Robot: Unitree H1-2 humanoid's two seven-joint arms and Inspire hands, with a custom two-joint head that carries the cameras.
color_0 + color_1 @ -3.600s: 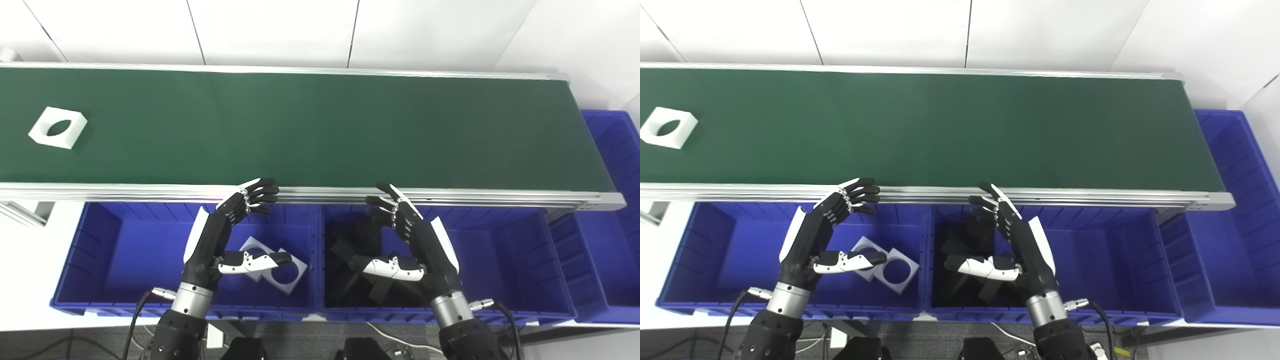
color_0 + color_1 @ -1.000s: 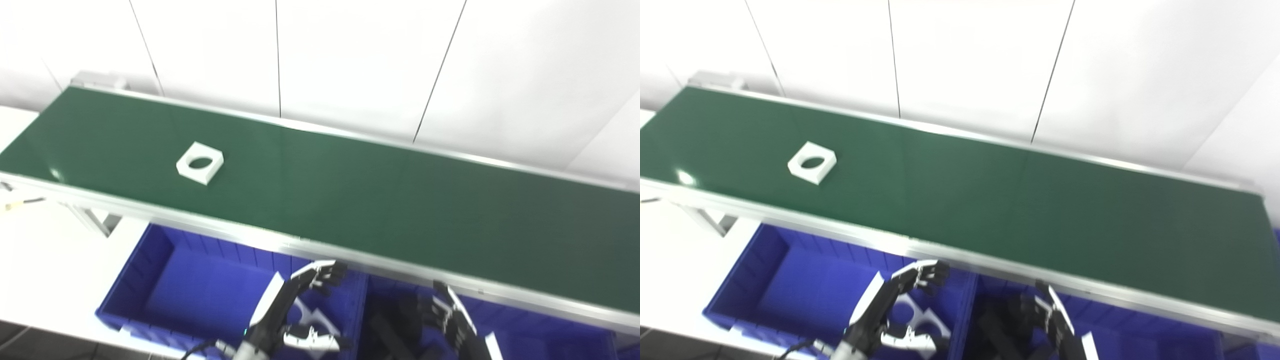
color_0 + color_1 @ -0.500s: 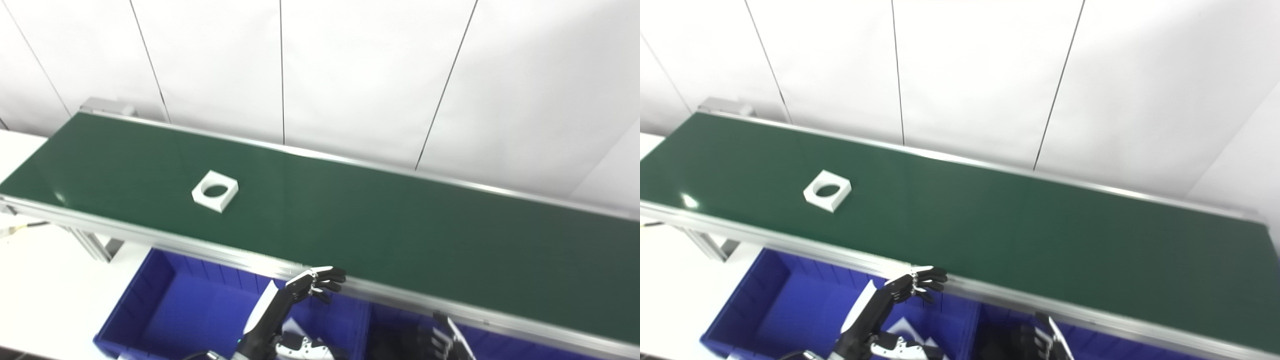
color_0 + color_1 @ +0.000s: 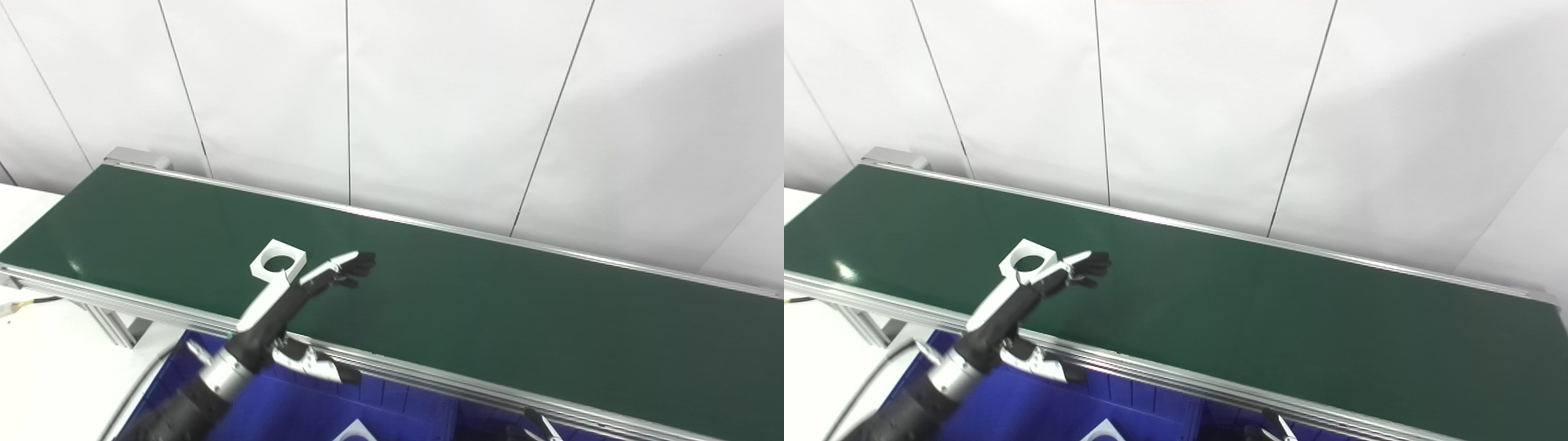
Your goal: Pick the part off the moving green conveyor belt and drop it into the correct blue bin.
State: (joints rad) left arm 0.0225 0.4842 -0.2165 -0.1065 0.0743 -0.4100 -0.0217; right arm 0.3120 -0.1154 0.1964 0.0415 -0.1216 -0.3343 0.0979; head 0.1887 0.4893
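Observation:
A white square part (image 4: 278,260) with a round hole lies flat on the green conveyor belt (image 4: 490,306), towards its left end. My left hand (image 4: 288,300) is open and reaches out over the belt's near rail. Its fingers (image 4: 346,268) stretch past the part's near right corner, and its thumb (image 4: 315,365) hangs below the rail. It holds nothing. I cannot tell whether it touches the part. Only the fingertips of my right hand (image 4: 534,427) show at the bottom edge, below the belt. The part also shows in the right eye view (image 4: 1029,262).
A blue bin (image 4: 392,401) sits under the belt's near rail, mostly cut off by the bottom edge, with a white part (image 4: 352,432) inside. A white panelled wall runs behind the belt. A white table (image 4: 43,367) lies at the lower left.
The camera has tilted up. My left hand has risen from below the rail and reached over the belt beside the part. The part has ridden to the right. My right hand has dropped almost out of view.

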